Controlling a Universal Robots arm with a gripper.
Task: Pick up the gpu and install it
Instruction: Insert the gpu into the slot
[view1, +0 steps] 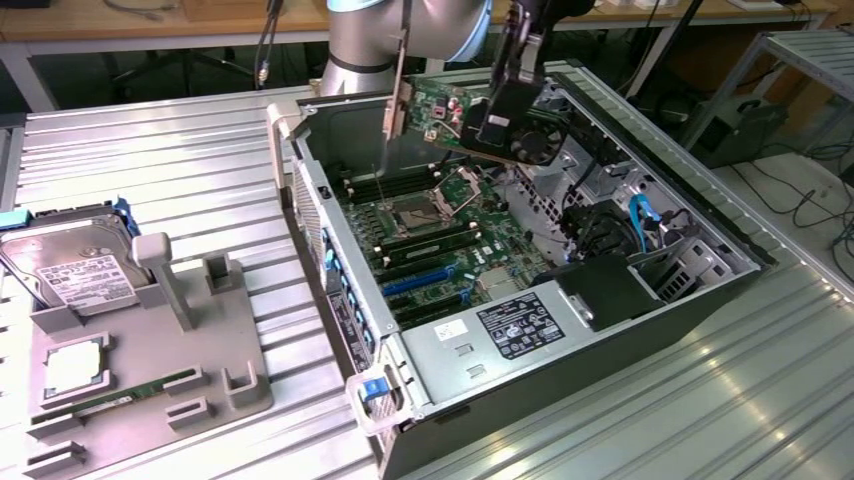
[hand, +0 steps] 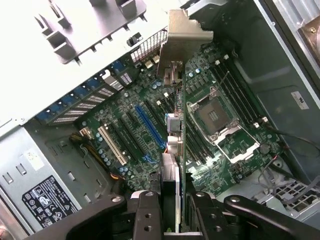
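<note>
Lit brightly from above. Glaring white off the table (view1: 721, 400) well away from the tool (view1: 507, 125), washed out beside the case (view1: 534, 410) in the wrist view. Shadowed deep inside the case under the tool, glinting on the motherboard (hand: 240, 155)

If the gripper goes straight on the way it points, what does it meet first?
Likely the motherboard, between blue slot and CPU socket; the gpu held in the gripper would touch first. Depth unclear.
</note>
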